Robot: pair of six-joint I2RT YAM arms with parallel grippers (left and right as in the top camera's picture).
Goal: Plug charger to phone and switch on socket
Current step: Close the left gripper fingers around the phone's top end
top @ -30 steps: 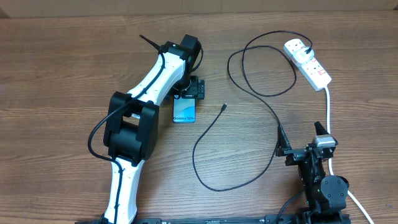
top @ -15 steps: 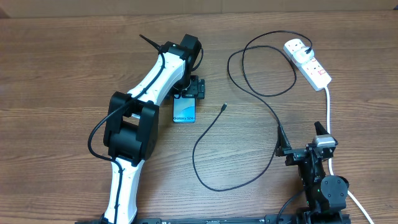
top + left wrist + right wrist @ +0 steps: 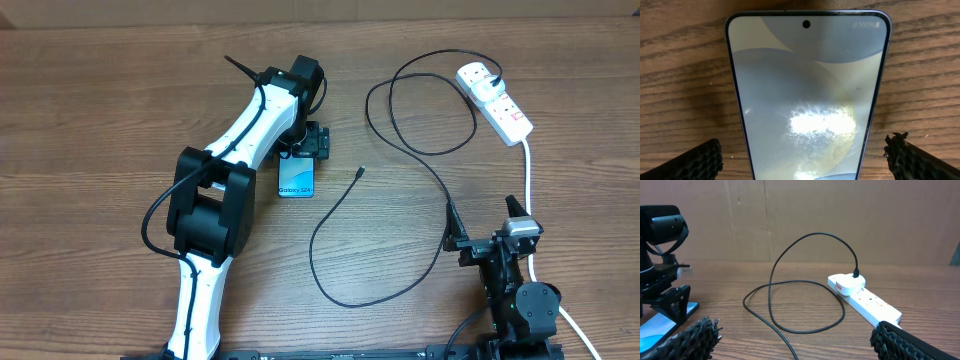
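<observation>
The phone (image 3: 297, 178) lies flat with its blue screen up, just left of table centre. My left gripper (image 3: 306, 148) hovers over its far end, open. In the left wrist view the phone (image 3: 807, 100) fills the middle, and the left gripper (image 3: 805, 161) has one finger on each side of it, apart from its rim. The charger's black cable (image 3: 340, 215) loops across the table, its small tip (image 3: 359, 172) lying free to the right of the phone. Its white plug (image 3: 477, 77) sits in the socket (image 3: 497, 103) at the far right. My right gripper (image 3: 482, 215) stands open near the front right, holding nothing.
The socket's thick white cord (image 3: 528, 170) runs down past the right arm's base. From the right wrist I see the open right gripper (image 3: 795, 340), the cable loop (image 3: 805, 325), the socket (image 3: 867, 299) and the left arm's head (image 3: 660, 255) over the phone (image 3: 657, 329). A cardboard wall (image 3: 815, 210) stands behind.
</observation>
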